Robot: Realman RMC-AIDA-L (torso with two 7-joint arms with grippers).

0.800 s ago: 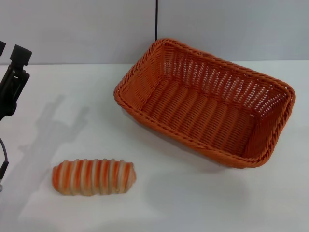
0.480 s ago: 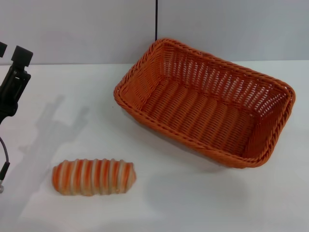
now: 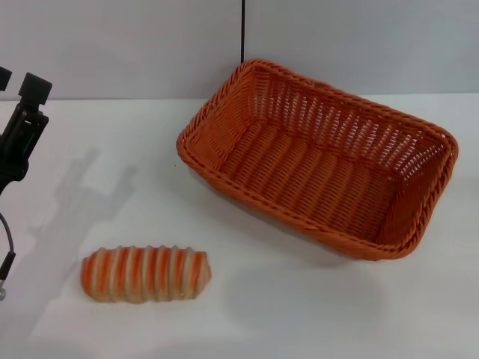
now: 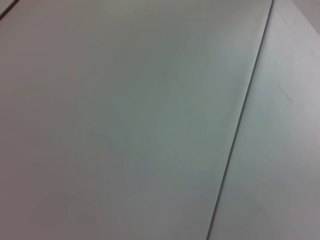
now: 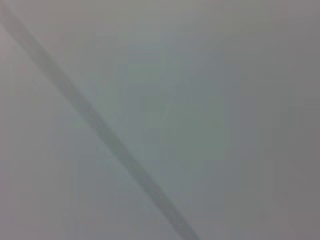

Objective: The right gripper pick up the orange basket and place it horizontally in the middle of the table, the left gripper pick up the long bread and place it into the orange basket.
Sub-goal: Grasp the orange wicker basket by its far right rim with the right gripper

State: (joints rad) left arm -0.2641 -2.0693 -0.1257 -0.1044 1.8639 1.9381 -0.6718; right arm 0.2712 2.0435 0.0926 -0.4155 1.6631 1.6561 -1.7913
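Note:
The orange basket (image 3: 318,157) sits empty on the white table (image 3: 262,307), right of centre, its long side running diagonally. The long bread (image 3: 145,274), striped orange and cream, lies on its side near the front left, well apart from the basket. At the far left edge of the head view my left gripper (image 3: 16,82) is held up and open, nothing between its black fingers (image 3: 34,87), well behind and to the left of the bread. The right gripper is out of view. Both wrist views show only plain grey surface.
A grey wall (image 3: 135,45) with a dark vertical seam (image 3: 242,30) rises behind the table. A thin cable (image 3: 7,250) hangs below the left gripper. Bare tabletop lies between bread and basket and along the front.

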